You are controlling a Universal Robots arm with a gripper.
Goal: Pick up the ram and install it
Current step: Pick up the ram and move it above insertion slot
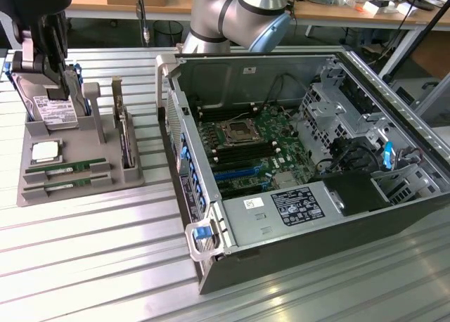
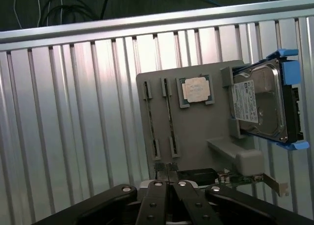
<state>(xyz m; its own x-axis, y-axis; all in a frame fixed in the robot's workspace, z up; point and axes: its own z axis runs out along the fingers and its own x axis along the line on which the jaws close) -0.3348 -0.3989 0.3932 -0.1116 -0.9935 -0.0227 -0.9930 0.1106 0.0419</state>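
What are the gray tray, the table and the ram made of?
The gray tray looks like matte plastic: dull, even, no shine. The table looks like bare metal, perhaps aluminium: silvery ribbed slats with glare. The ram looks like green circuit board.

— What is sitting on the ribbed metal table point(image 1: 84, 259)?
— A grey holder tray point(image 1: 77, 145) is lying toward the exterior view's left, and an open computer case point(image 1: 281, 259) is resting just beside it.
— Are they touching?
— No, a narrow strip of table is showing between.

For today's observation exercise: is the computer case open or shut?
Open: the computer case has no side cover, and its motherboard lies exposed.
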